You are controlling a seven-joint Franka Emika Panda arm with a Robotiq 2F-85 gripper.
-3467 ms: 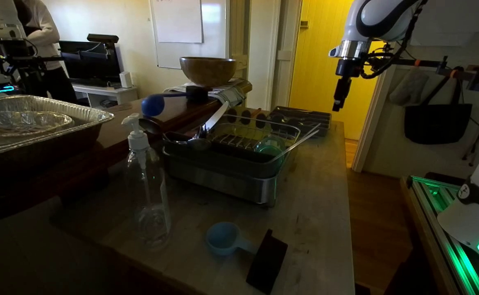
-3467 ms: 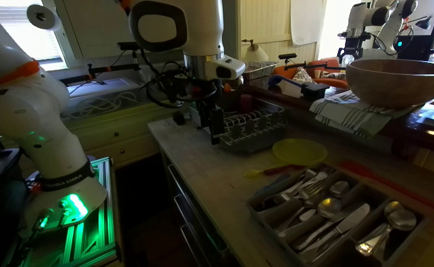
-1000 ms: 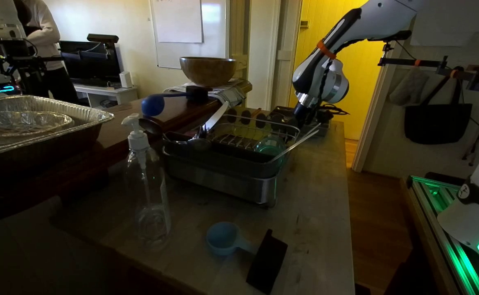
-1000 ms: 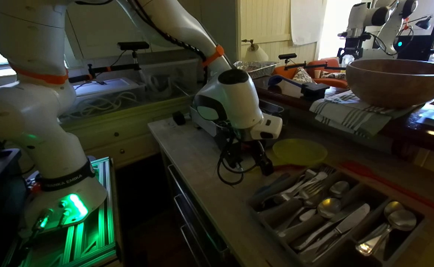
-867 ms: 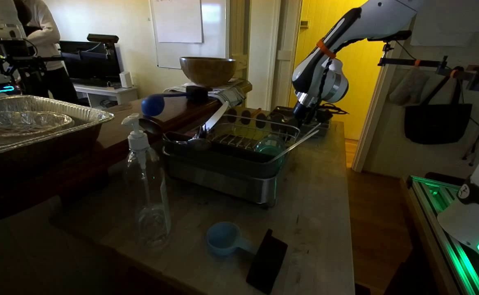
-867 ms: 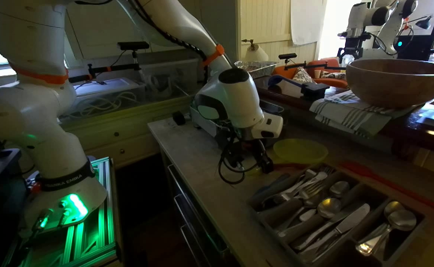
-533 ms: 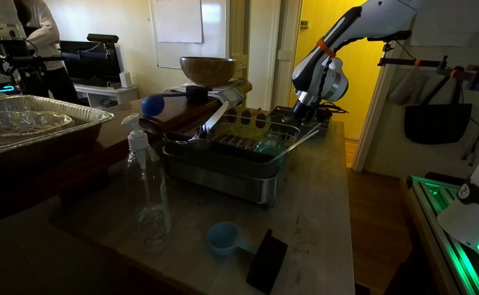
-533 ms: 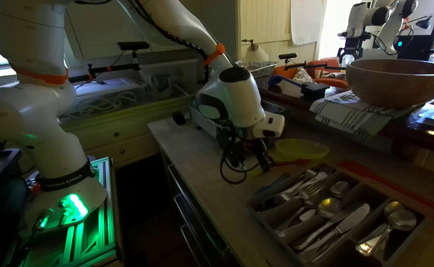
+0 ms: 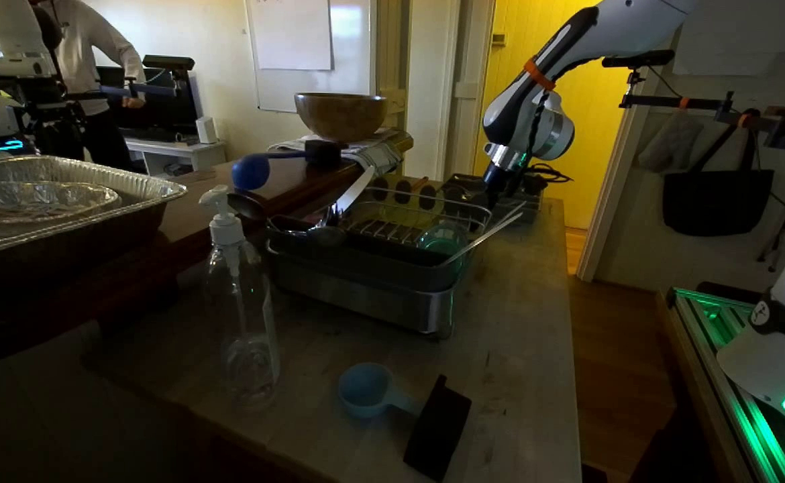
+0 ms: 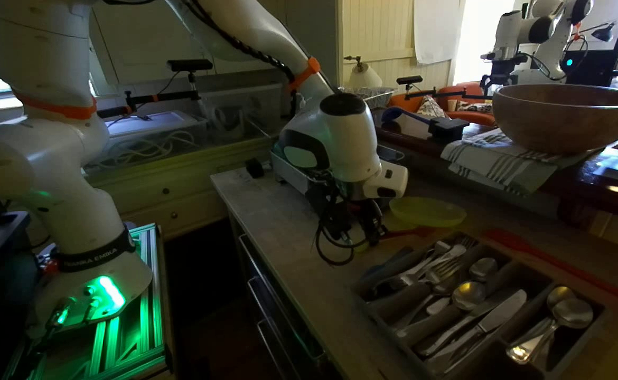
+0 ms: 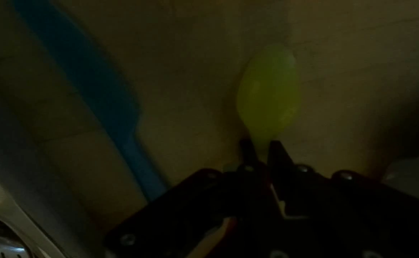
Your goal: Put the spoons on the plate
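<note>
A: Holding something with the tool (image 11: pixel 261 145)?

B: Yes, pinching the yellow spoon (image 11: pixel 268 92) tight by its skinny neck. In the wrist view, showing its round end at twelve o'clock from the tool.

A: Resting on the yellow plate (image 10: pixel 428 212) yet?

B: No. In an exterior view, seeing that plate on the counter (image 10: pixel 288 227) at two o'clock from the tool, near the end of the spoon's red handle (image 10: pixel 412 232). Not being able to tell if touching.

A: Worrying about what?

B: Maybe twisting or dropping the spoon, from gripping only the thin neck with a long handle on one side. Maybe shoving or tipping the plate too, from poking it with that handle.

A: Fearing more bumps?

B: Maybe hitting the blue thing (image 11: pixel 105 96), between nine and ten o'clock in the wrist view, or the cutlery tray (image 10: pixel 420 328) of metal spoons (image 10: pixel 574 314), at four o'clock in an exterior view, from swinging too low. Maybe missing the plate, from working in such dim light.

A: Seeing what else?

B: Seeing pale wood on the counter, with little dark marks. From the middle of an exterior view, spotting a dish rack (image 9: pixel 372 295) near, a pump bottle (image 9: pixel 243 325) at eight o'clock and a blue scoop (image 9: pixel 365 389) at six.

A: And farther off in the room?

B: Spotting a person (image 9: pixel 94 57) at ten o'clock and a yellow wall (image 9: pixel 520 40) at one.
</note>
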